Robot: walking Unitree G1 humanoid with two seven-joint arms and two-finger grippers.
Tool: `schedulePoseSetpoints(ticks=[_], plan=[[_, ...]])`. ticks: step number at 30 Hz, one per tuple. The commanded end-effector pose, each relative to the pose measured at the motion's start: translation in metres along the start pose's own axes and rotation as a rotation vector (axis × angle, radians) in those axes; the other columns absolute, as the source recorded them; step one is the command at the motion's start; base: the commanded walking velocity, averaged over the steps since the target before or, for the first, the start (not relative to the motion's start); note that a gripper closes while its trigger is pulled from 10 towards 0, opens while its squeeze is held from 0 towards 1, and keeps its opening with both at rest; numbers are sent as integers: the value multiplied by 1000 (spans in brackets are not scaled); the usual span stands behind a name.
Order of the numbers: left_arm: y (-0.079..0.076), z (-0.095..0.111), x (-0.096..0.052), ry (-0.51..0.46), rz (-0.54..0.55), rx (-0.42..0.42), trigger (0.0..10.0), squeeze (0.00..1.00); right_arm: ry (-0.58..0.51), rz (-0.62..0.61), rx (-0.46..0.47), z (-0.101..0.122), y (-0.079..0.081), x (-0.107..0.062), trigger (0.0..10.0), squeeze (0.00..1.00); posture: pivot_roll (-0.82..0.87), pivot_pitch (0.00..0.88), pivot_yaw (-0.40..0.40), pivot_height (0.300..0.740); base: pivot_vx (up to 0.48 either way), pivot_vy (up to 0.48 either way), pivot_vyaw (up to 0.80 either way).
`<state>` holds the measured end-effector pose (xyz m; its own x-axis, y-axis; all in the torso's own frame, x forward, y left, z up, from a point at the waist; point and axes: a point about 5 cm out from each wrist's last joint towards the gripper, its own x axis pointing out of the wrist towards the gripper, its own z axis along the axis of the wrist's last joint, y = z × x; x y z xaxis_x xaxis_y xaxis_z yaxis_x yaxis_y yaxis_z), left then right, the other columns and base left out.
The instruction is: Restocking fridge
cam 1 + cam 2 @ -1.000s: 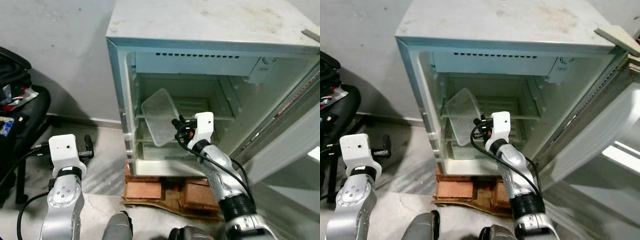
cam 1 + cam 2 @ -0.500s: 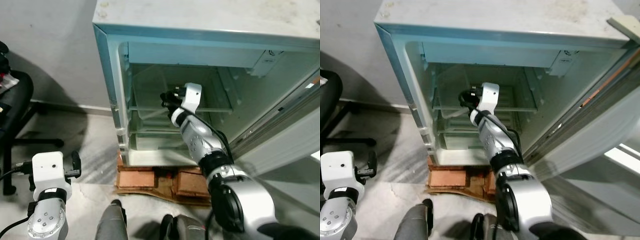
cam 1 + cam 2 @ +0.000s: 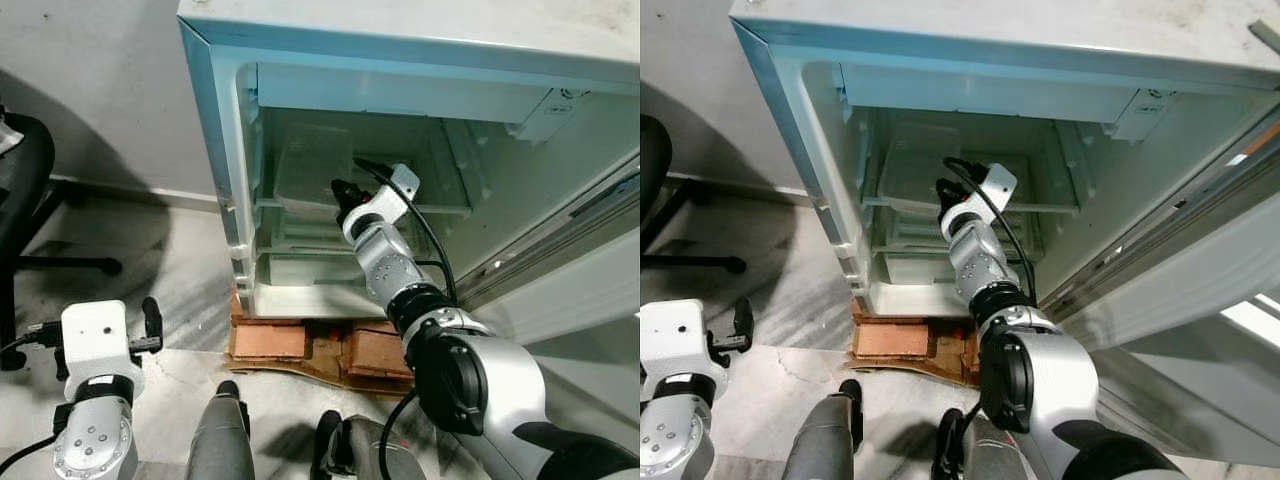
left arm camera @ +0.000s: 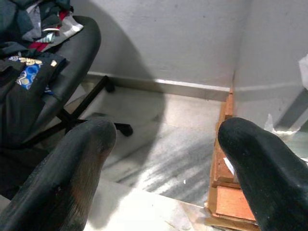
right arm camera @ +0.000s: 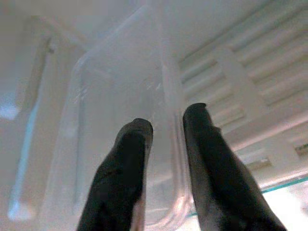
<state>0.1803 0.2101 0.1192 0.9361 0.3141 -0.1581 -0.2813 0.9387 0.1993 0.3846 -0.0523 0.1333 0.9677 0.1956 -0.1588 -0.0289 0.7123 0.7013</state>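
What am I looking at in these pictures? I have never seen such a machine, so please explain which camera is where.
This is a humanoid robot restocking a small open fridge. The two wide pictures come from cameras in its head, looking down. The other two come from cameras on its wrists. The right gripper reaches inside the fridge and pinches the rim of a clear plastic container, placed at the glass shelf. The left gripper waits open, low beside the fridge, above the floor. An office chair with clothes stands at the left.
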Motion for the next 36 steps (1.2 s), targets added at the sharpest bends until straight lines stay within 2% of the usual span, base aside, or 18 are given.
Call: schedulePoseSetpoints(ticks=[1,5,8,12,13,14,18,21,23,24,27,29,30,31,32,33,34,36], plan=[[3,2,-2,1,14,13,10000,0,6,47,69,-9,28,2,10000,1000,440,284,-151,740,0,0,0],[0,3,0,-5,14,11,10000,0,-25,85,92,-1,37,4,10000,1000,434,276,-154,740,0,0,0],[-2,5,3,-19,20,2,10000,0,-80,123,82,14,42,6,10000,1000,420,265,-156,740,0,0,0],[-3,4,8,-27,31,-13,10000,0,-114,146,35,26,38,7,10000,1000,401,250,-161,740,0,0,0],[-4,4,11,-31,35,-22,10000,0,-115,141,-3,29,32,7,10000,1000,382,239,-165,740,0,0,0],[-4,4,11,-31,35,-22,10000,0,-115,141,-3,29,32,7,10000,1000,382,239,-165,740,0,0,0],[-12,7,20,-48,23,-41,10000,0,-99,122,-186,34,-1,3,10000,1000,343,223,-167,740,0,0,0],[-14,7,23,-51,20,-44,10000,0,-94,122,-225,35,-10,1,10000,1000,332,219,-166,740,0,0,0],[-15,11,26,-81,32,-52,10000,0,-93,141,-310,40,-27,-4,10000,1000,317,209,-163,740,0,0,0],[-14,12,26,-90,38,-53,10000,0,-93,150,-336,41,-31,-6,10000,1000,314,207,-159,740,0,0,0],[-13,13,29,-105,38,-61,10000,0,-102,239,-490,43,-37,-12,10000,1000,297,194,-154,740,0,0,0],[-14,12,31,-108,24,-59,10000,0,-101,295,-548,40,-39,-17,10000,1000,285,185,-150,740,0,0,0],[-16,10,32,-108,10,-57,10000,0,-101,383,-636,33,-40,-28,10000,949,268,166,-143,740,0,0,0],[-17,9,33,-106,6,-53,10000,0,-103,423,-680,29,-41,-35,10000,584,262,160,-141,740,0,0,0],[-17,6,33,-99,4,-51,10000,0,-103,446,-713,25,-42,-42,10000,0,256,156,-139,740,0,0,0],[-17,6,33,-99,4,-51,10000,0,-103,446,-713,25,-42,-42,10000,0,256,156,-139,740,0,0,0],[-18,0,34,-71,3,-62,10000,0,-101,443,-735,20,-49,-54,10000,0,235,138,-132,740,0,0,0],[-19,-5,34,-56,-4,-71,10000,0,-93,400,-728,18,-58,-63,10000,0,226,129,-127,740,0,0,0]])
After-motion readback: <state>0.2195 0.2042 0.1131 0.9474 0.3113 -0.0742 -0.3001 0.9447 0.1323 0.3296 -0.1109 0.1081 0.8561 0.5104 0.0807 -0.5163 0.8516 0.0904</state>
